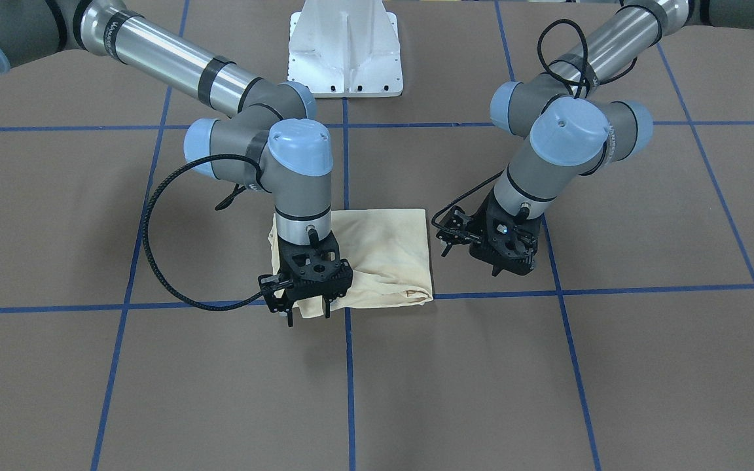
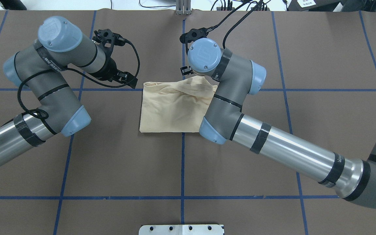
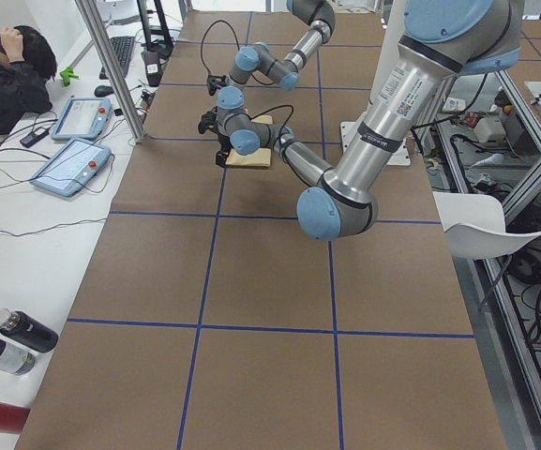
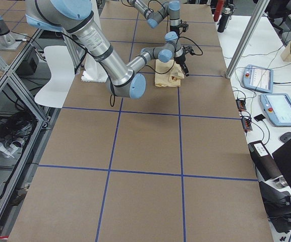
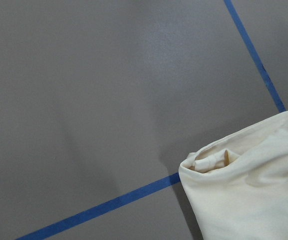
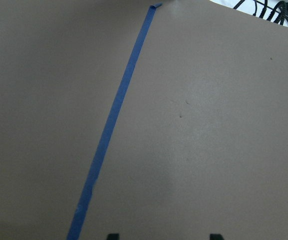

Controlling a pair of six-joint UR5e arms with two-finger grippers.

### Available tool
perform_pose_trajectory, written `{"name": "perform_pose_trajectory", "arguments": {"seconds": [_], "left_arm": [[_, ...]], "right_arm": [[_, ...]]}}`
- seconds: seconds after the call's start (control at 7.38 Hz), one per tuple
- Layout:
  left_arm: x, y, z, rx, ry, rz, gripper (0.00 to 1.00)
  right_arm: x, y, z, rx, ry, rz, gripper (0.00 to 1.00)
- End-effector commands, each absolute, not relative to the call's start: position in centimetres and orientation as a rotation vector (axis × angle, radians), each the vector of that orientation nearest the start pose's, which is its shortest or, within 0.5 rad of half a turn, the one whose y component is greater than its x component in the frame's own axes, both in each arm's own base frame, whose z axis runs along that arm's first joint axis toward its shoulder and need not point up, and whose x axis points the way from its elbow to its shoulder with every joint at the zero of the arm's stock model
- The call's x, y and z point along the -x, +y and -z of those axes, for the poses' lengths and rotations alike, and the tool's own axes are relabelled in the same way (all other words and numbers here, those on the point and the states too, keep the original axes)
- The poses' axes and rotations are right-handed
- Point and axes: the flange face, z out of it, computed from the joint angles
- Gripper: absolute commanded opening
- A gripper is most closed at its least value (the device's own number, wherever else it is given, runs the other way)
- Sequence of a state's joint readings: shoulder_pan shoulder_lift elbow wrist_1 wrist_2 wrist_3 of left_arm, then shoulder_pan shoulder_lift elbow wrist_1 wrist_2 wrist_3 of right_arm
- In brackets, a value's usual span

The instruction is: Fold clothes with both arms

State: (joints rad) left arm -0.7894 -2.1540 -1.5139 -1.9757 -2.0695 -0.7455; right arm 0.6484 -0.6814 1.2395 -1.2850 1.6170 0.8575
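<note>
Nearest the robot stands the white pedestal [image 1: 345, 49], and from either side of it the right arm [image 2: 286, 150] and the left arm [image 2: 54, 101] reach out over the brown table [image 2: 109, 163], which is marked off in squares by blue tape [image 2: 182, 163]. Between the two arms lies the shirt [image 2: 171, 107], folded into a roughly square cream packet with none of its print showing. It sits across the centre tape line, its near edge straight and flat, and its far edge runs along a cross line of tape. That far edge is looser, with wrinkles and a small rolled tuck at the far left corner. Just left of that corner, off the cloth and over bare table, is the left gripper [image 1: 513, 269], tilted, its tips looking parted and grasping nothing. At the far right corner the right gripper [image 1: 308, 316] slants down at the shirt's edge, released, its fingertips [image 6: 113, 236] spread, with only table and tape between them; whether it touches the fabric cannot be told
</note>
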Motion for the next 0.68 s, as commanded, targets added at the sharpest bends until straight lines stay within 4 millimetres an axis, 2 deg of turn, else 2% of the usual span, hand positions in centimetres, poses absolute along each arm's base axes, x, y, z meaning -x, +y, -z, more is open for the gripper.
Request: {"name": "perform_pose_trajectory", "arguments": {"seconds": [0.0, 0.14, 0.27, 0.41, 0.54], "left_arm": [[-41.8, -54.0, -29.1, -0.33, 0.992, -0.282, 1.0], [-40.0, -52.3, -29.4, -0.328, 0.988, -0.283, 1.0], [-37.8, -51.1, -28.3, -0.325, 0.971, -0.278, 1.0], [-35.5, -49.6, -27.4, -0.322, 0.943, -0.296, 1.0], [-32.2, -49.0, -28.2, -0.35, 0.882, -0.369, 1.0]], "right_arm": [[49.5, -61.4, -22.3, -0.28, -0.812, 0.054, 1.0], [44.2, -60.9, -23.0, -0.196, -0.803, 0.02, 1.0], [38.7, -58.6, -25.4, -0.128, -0.794, 0.003, 1.0], [33.7, -56.4, -27.9, -0.133, -0.799, 0.02, 1.0], [28.9, -55.0, -31.1, -0.127, -0.811, 0.056, 1.0]]}}
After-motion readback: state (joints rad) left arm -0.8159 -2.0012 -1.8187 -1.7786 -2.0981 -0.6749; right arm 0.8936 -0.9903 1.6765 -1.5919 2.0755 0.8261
